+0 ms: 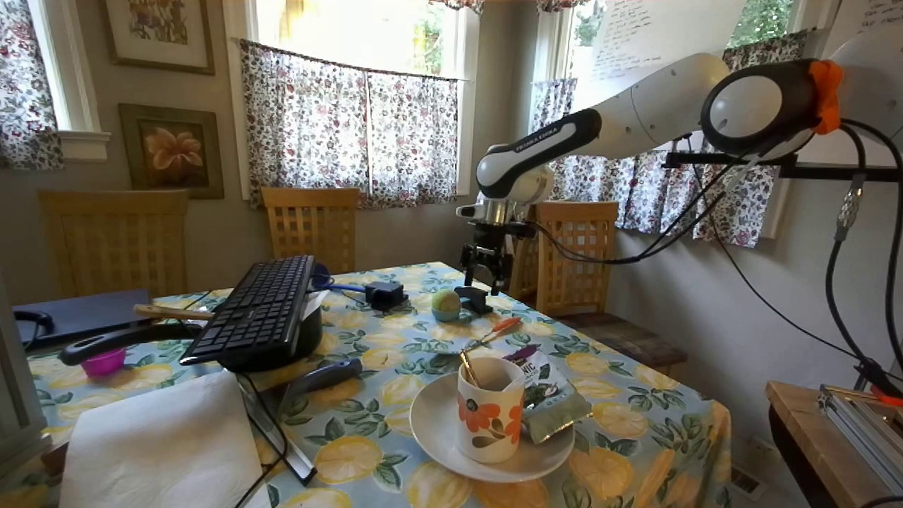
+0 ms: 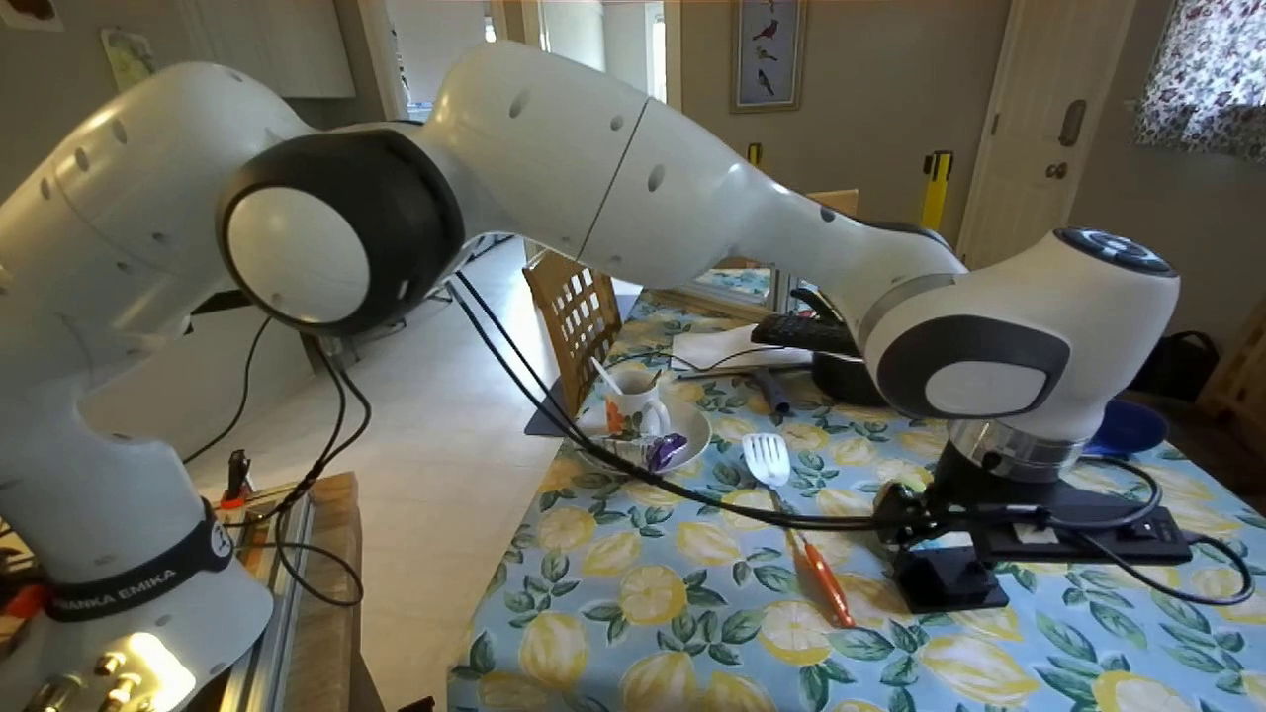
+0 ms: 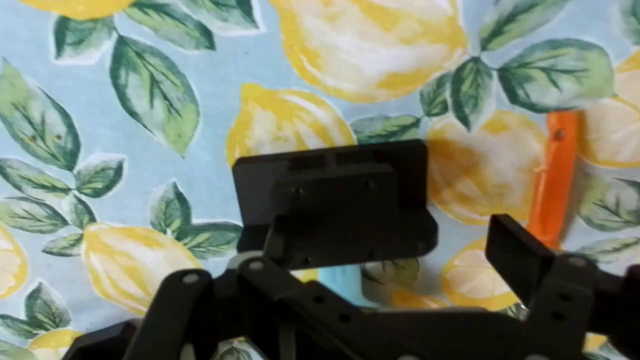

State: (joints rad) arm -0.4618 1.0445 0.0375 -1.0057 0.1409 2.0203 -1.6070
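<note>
Keyboard (image 1: 257,307) at left slants, seemingly because a black pan (image 1: 309,339) props it. Rightward, a green ball (image 1: 444,300) sits in a blue cup (image 1: 446,315), likely kept from rolling. Next, the black stand (image 1: 477,301) rests below the gripper (image 1: 483,284); its fingers (image 3: 515,250) are spread wide, any contact unclear. Farther right, nearer, an orange handle (image 3: 556,175) disappears behind one finger in the wrist view.

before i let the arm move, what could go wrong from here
The gripper is open close to the black stand; one finger overlaps its edge in the wrist view, so a sideways move might tip it. The yellow-green ball beside the stand could get knocked from its teal cup. The orange handle near the other finger may be nudged.
</note>
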